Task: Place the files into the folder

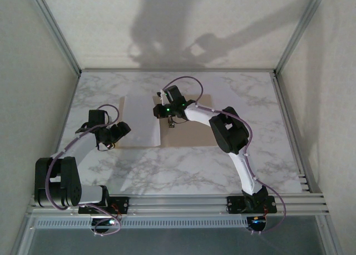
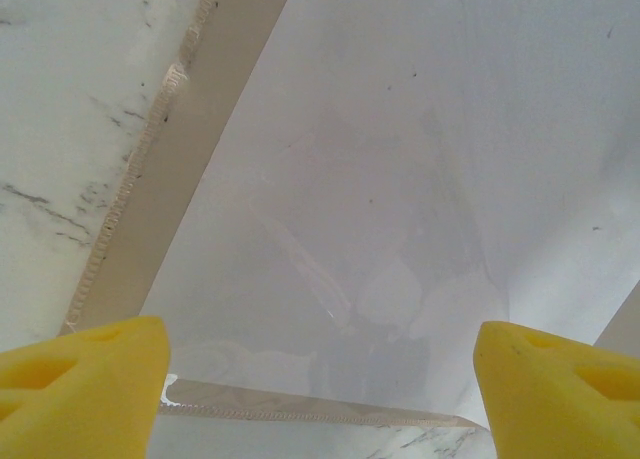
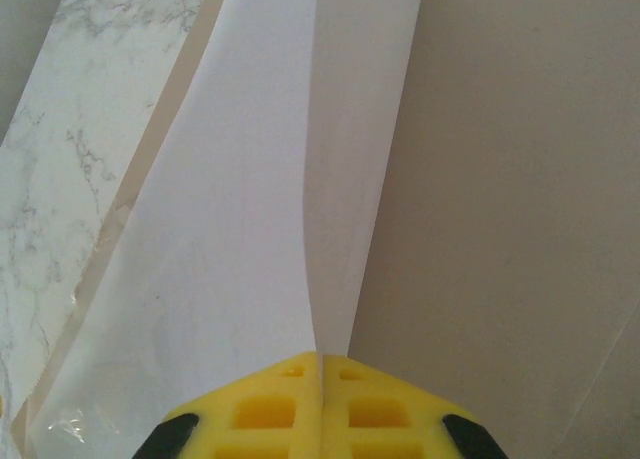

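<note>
The tan folder (image 1: 189, 135) lies open and flat on the marble table. White files (image 1: 142, 121) cover its left half. My right gripper (image 1: 169, 120) is at the folder's middle, shut on the sheet's right edge. In the right wrist view the yellow fingertips (image 3: 290, 409) pinch the files (image 3: 240, 179), whose edge curves up off the folder (image 3: 520, 179). My left gripper (image 1: 123, 128) hangs open over the sheet's left side. In the left wrist view its yellow pads (image 2: 80, 379) stand wide apart above the glossy files (image 2: 400, 129), with a folder (image 2: 200, 139) strip showing beside them.
The marble table (image 1: 183, 171) runs out on all sides of the folder. Aluminium rails (image 1: 178, 202) carry both arm bases along the near edge. Frame posts (image 1: 55, 33) and pale walls close off the left, right and back.
</note>
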